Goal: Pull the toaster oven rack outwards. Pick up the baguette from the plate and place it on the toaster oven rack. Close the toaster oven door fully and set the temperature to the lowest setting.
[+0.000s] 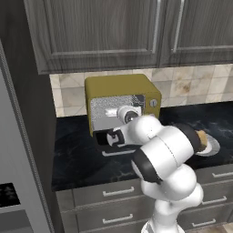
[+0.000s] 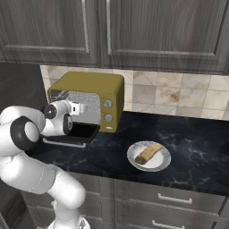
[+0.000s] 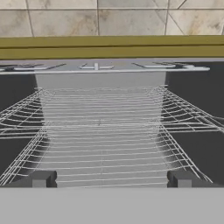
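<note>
Jaws spread wide, empty, at the oven's (image 2: 87, 100) mouth; the wire rack (image 3: 103, 131) looks light, stiff, slick — best gripped by its front bar.

One toaster oven (image 2: 89, 96), one plate (image 2: 149, 156), one baguette (image 2: 149, 153), perhaps two knobs (image 2: 108, 110).

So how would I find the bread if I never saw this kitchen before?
Find the mustard-yellow toaster oven on the black counter. To its right sits a small round plate. The baguette lies on it, a short golden-brown stick, the only food there.

Base views flanking; hand view close
</note>
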You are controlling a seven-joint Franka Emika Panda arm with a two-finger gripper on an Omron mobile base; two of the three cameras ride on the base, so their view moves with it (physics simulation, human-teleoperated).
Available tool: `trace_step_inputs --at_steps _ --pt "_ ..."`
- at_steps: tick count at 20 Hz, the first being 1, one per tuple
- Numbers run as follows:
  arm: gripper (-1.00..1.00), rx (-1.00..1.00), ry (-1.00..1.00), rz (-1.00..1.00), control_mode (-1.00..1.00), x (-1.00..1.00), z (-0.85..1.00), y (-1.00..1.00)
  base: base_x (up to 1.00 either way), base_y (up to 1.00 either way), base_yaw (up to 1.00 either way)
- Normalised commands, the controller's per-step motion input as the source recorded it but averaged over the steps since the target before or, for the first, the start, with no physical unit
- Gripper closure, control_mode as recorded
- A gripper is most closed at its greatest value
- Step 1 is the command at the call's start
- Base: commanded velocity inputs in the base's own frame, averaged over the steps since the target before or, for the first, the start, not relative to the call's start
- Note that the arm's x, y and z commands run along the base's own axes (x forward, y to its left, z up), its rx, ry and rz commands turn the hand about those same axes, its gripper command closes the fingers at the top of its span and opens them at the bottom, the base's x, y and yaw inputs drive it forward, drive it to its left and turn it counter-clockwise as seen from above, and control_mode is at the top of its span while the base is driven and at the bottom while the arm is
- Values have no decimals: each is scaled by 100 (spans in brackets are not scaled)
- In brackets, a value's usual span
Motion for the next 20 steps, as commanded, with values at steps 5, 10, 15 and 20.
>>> trace_step_inputs --at_steps 5,10,15,20 --pt "-100 0 0 0 -100 16 -11 1 0 0 0" --pt "-100 0 0 0 -100 10 -18 5 0 0 0" --pt "-100 0 0 0 -100 11 -13 5 0 0 0" --pt "-100 0 0 0 -100 16 -12 9 0 0 0"
